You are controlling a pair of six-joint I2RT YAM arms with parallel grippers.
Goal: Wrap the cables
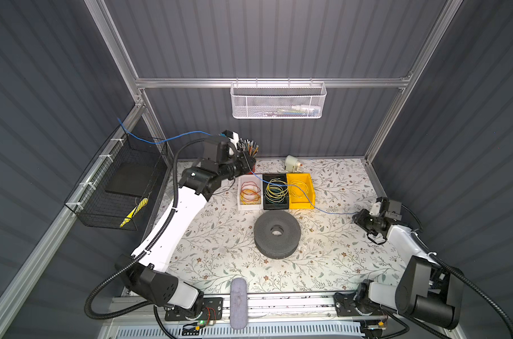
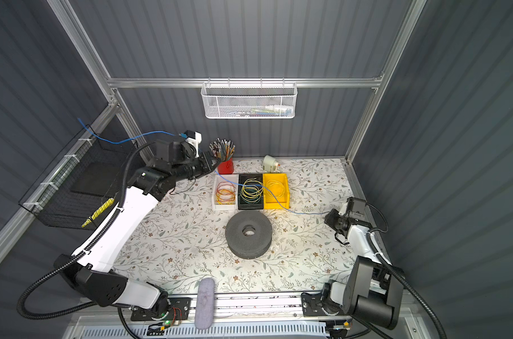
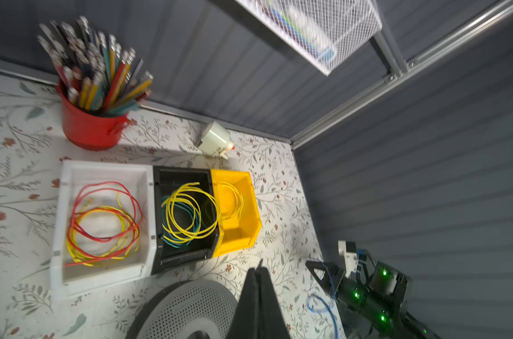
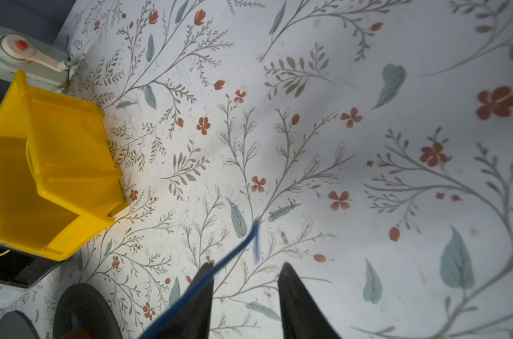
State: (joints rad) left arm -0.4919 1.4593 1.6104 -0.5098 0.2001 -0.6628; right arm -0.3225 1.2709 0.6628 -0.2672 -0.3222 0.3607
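Observation:
The cables are one thin blue wire (image 1: 322, 209) (image 2: 290, 210). It runs from a free end in the air near the black wire basket on the left wall, over the left wrist, across the bins, to the right side. My left gripper (image 1: 250, 169) (image 3: 259, 264) is raised beside the red pencil cup. Its jaws are pressed together, and the blue wire leaves its tip in both top views. My right gripper (image 1: 357, 217) (image 4: 246, 265) hangs low over the floral cloth with its jaws apart. The blue wire (image 4: 228, 258) lies loose across one finger, its bent end just beyond.
A grey perforated disc (image 1: 277, 232) sits mid-table. Behind it stand a white bin (image 1: 249, 207) with red and yellow wires, a black bin (image 1: 275, 207) with yellow and green wires, and a yellow bin (image 1: 302, 205). The red pencil cup (image 2: 225, 167) and a pale device (image 1: 292, 163) stand at the back.

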